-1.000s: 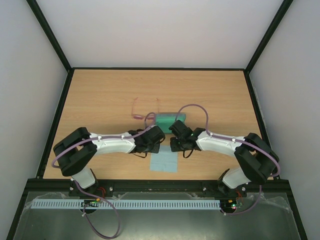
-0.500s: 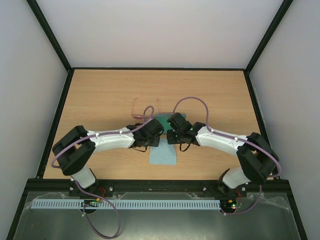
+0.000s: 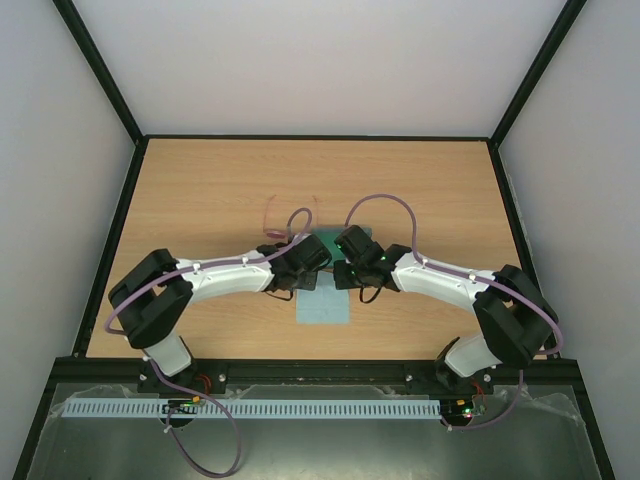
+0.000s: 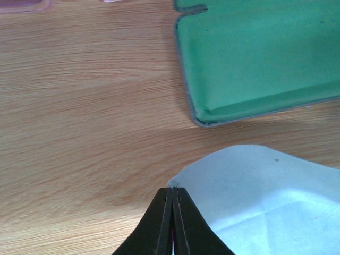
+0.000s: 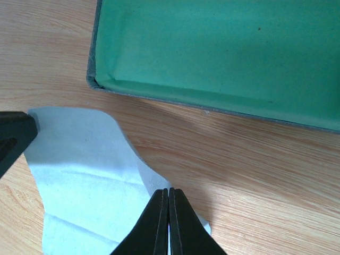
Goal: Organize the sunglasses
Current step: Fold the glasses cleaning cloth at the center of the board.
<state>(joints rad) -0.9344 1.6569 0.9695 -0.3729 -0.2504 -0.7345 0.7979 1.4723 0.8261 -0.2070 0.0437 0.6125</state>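
The sunglasses (image 3: 270, 214) have a thin pink frame and lie on the table beyond my left wrist; a sliver shows in the left wrist view (image 4: 24, 5). The oblong case (image 4: 255, 58) lies open with its green lining up (image 5: 223, 48), partly hidden under both wrists in the top view (image 3: 328, 242). A light-blue cloth (image 3: 325, 306) lies just in front of the case. My left gripper (image 4: 172, 189) is shut on the cloth's far left corner (image 4: 249, 191). My right gripper (image 5: 169, 190) is shut on the cloth's far right edge (image 5: 85, 170).
The wooden table (image 3: 200, 190) is bounded by a black frame (image 3: 320, 137) and white walls. Purple cables loop above both wrists (image 3: 385, 200). The left gripper's finger (image 5: 13, 138) shows at the left edge of the right wrist view.
Both grippers have moved away from the bases toward the case, still shut, and the cloth has shifted with them toward the case.
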